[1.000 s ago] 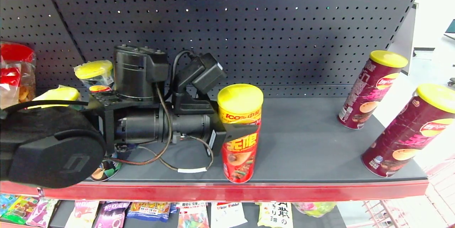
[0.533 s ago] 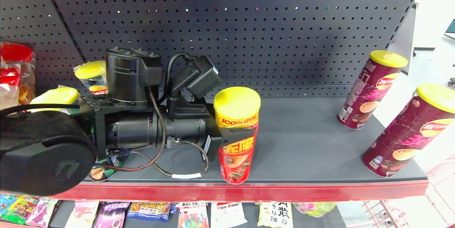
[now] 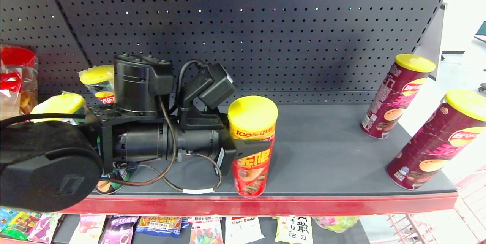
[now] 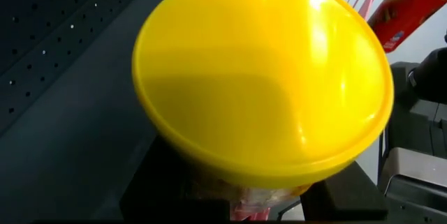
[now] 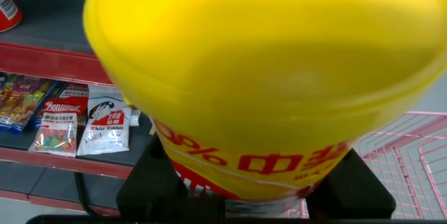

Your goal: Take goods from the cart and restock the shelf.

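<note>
A red chip can (image 3: 250, 171) with a yellow lid stands upright on the dark shelf (image 3: 322, 152), its base by the red front edge. My left gripper (image 3: 252, 148) comes in from the left and is opening around the can's middle. The left wrist view looks down on that yellow lid (image 4: 262, 77), with dark fingers (image 4: 157, 189) on either side below it. In the right wrist view a second red can with a yellow lid (image 5: 251, 77) sits between dark fingers (image 5: 150, 189) of my right gripper (image 5: 255, 196), which is shut on it.
Two maroon cans (image 3: 398, 95) (image 3: 436, 141) stand at the shelf's right end. Yellow-lidded goods (image 3: 100, 78) crowd the left behind my arm. Candy bags (image 3: 243, 230) lie on the lower shelf. The pink wire cart (image 5: 412, 168) is below the right gripper.
My left arm and the red can have shifted slightly left and a little lower. The maroon cans have not moved.
</note>
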`<state>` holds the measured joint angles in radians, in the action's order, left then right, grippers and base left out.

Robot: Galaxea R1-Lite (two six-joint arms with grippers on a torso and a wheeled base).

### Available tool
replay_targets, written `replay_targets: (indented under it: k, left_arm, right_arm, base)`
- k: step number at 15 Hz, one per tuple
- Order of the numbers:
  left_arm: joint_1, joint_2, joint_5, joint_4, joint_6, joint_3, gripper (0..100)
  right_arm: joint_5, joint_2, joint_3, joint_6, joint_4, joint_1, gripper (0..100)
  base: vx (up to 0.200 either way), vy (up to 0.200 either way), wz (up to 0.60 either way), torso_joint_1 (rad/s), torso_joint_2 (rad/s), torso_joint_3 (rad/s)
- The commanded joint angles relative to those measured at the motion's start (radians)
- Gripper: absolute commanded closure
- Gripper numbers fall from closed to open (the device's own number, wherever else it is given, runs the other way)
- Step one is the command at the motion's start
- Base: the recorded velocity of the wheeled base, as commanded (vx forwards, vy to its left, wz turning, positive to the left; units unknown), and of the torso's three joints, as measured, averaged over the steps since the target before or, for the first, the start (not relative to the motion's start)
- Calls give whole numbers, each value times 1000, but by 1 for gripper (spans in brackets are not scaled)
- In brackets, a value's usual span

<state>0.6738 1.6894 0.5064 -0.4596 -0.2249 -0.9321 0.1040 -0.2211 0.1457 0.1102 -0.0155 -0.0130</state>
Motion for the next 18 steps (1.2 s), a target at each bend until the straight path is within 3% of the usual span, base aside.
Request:
replay_targets:
  k: [1, 2, 6, 9, 13, 16, 17, 18]
  left_arm:
    - [0, 3, 0, 1, -1, 1, 100]
    - [0, 3, 0, 1, -1, 1, 0]
    - [0, -11, -19, 1, 1, 21, 0]
    - [-7, -68, -55, 1, 2, 98, 0]
    - [-49, -232, -78, 2, 2, 240, 0]
    - [-48, -396, -147, 18, 1, 409, 0]
    - [-46, -408, -157, 21, 1, 423, 0]
    - [-42, -473, -195, 45, 1, 481, 0]
  right_arm:
    - [0, -4, 0, 0, 2, 1, 100]
    - [0, -4, 0, 0, 2, 1, 100]
    - [2, -6, 2, 0, 2, 2, 100]
    - [42, -55, 32, 0, 0, 21, 100]
    - [92, -287, 173, 6, 12, 107, 100]
    - [92, -524, 371, 8, 14, 281, 100]
    - [91, -544, 388, 8, 14, 298, 100]
    - [91, -672, 482, 11, 26, 386, 100]
  base:
    - [0, 0, 0, 0, 0, 0]
    - [0, 0, 0, 0, 0, 0]
    - [0, 0, 0, 0, 0, 0]
    - [0, 0, 0, 0, 0, 0]
    - [0, 0, 0, 0, 0, 0]
    - [0, 0, 0, 0, 0, 0]
    - [0, 0, 0, 0, 0, 0]
    - [0, 0, 0, 0, 0, 0]
